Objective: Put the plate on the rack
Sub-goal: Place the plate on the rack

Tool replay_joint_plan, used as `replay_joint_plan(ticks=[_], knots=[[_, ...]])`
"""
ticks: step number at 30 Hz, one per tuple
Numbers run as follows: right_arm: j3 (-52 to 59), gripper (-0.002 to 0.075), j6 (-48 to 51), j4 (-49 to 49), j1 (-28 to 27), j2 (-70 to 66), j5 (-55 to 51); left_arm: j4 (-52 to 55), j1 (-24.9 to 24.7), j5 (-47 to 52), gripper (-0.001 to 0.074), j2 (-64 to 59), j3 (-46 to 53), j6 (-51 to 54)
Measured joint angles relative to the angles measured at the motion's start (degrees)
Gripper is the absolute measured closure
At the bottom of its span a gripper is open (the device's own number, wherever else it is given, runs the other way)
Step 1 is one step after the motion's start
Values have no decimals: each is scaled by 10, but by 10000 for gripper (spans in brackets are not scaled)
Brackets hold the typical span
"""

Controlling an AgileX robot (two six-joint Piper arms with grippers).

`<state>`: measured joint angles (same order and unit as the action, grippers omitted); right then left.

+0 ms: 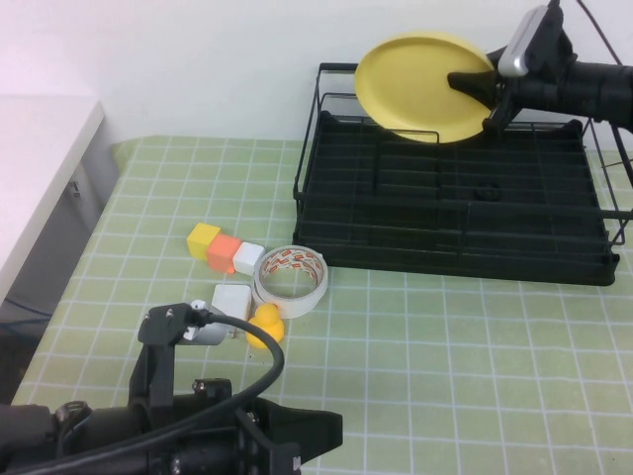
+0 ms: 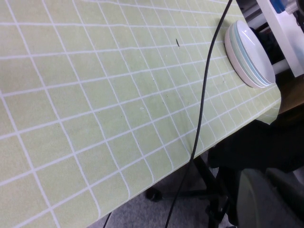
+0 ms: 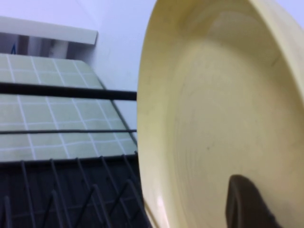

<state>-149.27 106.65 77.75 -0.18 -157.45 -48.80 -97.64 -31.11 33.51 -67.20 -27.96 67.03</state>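
Right end effector [image 1: 482,99] clenched on plate [image 1: 420,87], tilted above rack [image 1: 455,213] 12 o'clock edge; slotting left. Left end effector [image 1: 297,435] parked at table [image 1: 445,346] 7 o'clock, shut on nothing.

Tape roll [image 1: 291,281], duck [image 1: 265,324] — blocks [image 1: 226,250] beside them.

Table [image 1: 475,356]: covered with a pale green cloth in a white grid.
Rack [image 1: 455,259]: black wire, at the far right.
Tape roll [image 1: 291,281]: white, lying flat near the rack's front left corner.
Blocks: yellow [image 1: 204,238], orange [image 1: 225,251] and white [image 1: 247,258] in a touching row (left of the tape).
Duck [image 1: 265,325]: yellow, just in front of the tape.
White box [image 1: 231,298]: beside the duck.
Stacked plates [image 2: 249,53]: near a table edge, seen from the left wrist.
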Motion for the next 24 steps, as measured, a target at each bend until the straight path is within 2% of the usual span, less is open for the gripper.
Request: replay_joint_plan(ticks=[16,21,24], knots=[[0,566,6,-14,10,-1,8,0,0,-1,736,0,0,0],[0,403,-16,-14,17,-1,9,0,0,-1,736,0,0,0],[0,345,-38,-12,22,-1,35,0,0,-1,736,0,0,0]])
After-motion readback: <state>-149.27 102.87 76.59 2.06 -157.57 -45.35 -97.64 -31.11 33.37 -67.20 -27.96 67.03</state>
